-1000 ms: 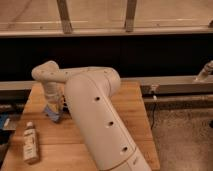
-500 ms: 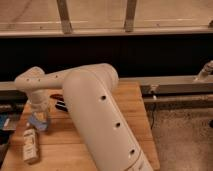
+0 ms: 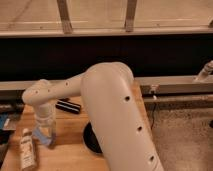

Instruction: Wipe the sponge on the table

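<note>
The wooden table fills the lower left of the camera view. My white arm reaches across it from the right, bending down at the left. The gripper points straight down near the table's left side. A small blue-grey sponge shows under its fingertips, and the gripper is shut on it. The wrist hides the top of the sponge.
A white bottle lies just left of the sponge near the table's left edge. A black rectangular bar lies behind the gripper. A dark round saucer sits to the right, partly under my arm. Beyond the table's right edge is speckled floor.
The gripper swung left with the sponge, then came toward the table's front edge, carrying the sponge over the wood. The bottle has shifted a little toward the front edge; the bar has stayed put.
</note>
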You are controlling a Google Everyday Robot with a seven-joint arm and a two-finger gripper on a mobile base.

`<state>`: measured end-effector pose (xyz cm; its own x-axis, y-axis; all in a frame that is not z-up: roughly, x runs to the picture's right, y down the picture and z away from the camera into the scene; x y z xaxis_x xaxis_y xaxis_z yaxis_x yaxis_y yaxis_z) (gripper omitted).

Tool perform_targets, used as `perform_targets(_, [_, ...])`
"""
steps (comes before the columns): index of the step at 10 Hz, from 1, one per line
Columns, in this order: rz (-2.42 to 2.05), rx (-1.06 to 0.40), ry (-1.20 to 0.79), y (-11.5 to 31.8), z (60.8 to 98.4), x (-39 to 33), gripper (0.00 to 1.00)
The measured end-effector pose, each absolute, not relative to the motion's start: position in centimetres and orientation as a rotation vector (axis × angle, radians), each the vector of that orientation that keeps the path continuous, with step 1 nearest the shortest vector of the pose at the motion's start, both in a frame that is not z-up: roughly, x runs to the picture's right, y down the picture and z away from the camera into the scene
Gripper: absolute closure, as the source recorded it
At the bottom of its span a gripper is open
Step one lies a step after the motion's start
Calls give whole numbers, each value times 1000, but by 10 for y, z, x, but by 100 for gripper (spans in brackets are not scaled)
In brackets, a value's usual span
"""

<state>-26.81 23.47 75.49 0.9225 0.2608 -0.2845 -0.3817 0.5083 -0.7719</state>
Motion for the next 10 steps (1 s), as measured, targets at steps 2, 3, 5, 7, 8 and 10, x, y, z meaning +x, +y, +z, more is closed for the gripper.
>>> perform_targets(2, [496,-996,182,246,761,-220,100])
perform_targets(3, [551,-1006,203,246,767,-198,100])
perform_targets(5, [636,-1005,233,231,784,-164,100])
perform_targets(7, [665,-987,267,206,802,-143,100])
perform_targets(8, [661,-973,283,187,815,-139,100])
perform_targets(10, [635,-959,292,165,830,-155,100])
